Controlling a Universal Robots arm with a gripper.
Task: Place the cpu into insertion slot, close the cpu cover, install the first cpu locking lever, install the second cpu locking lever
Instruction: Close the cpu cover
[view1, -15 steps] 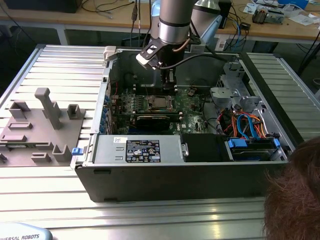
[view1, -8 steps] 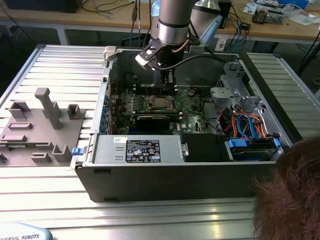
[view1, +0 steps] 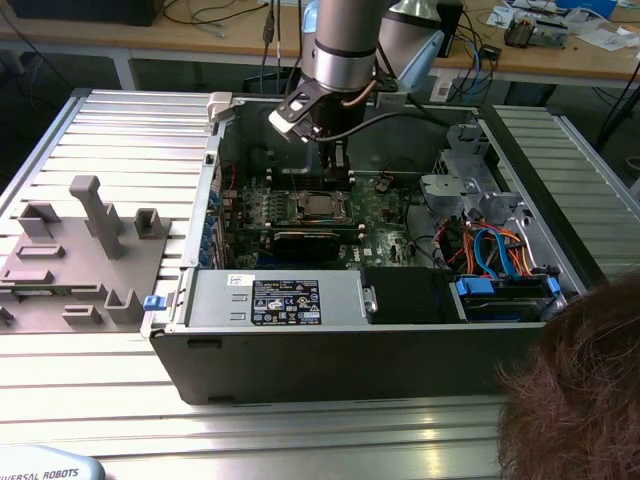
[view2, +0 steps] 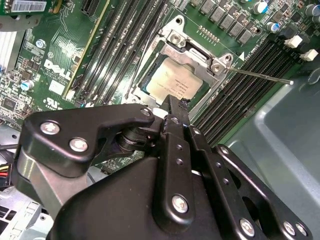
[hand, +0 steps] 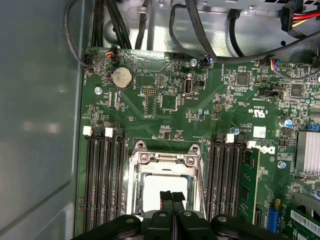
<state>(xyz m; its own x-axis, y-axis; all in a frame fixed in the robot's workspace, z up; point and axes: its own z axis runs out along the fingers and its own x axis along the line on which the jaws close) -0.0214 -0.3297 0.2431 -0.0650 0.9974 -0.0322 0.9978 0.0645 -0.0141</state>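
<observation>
The cpu (view2: 175, 82) lies in the socket on the green board, its silver-grey top showing through the window of the cpu cover (view2: 192, 50). The cover (hand: 165, 159) lies flat over the cpu (hand: 150, 192). A thin metal locking lever (view2: 260, 75) juts out from one corner of the socket, away from the board. My gripper (hand: 172, 196) hangs directly over the socket with its two black fingers (view2: 172, 107) pressed together and nothing between them. In the exterior view the gripper (view1: 335, 160) stands inside the open computer case, just above the socket (view1: 320, 207).
Black memory slots (hand: 105, 165) flank the socket on both sides. Cables (hand: 200, 30) run along the case wall past the board. A drive cage (view1: 465, 170) and blue cables (view1: 495, 250) sit toward the exterior view's right. A grey fixture (view1: 95, 215) stands outside the case; a person's head (view1: 580, 390) is close to the camera.
</observation>
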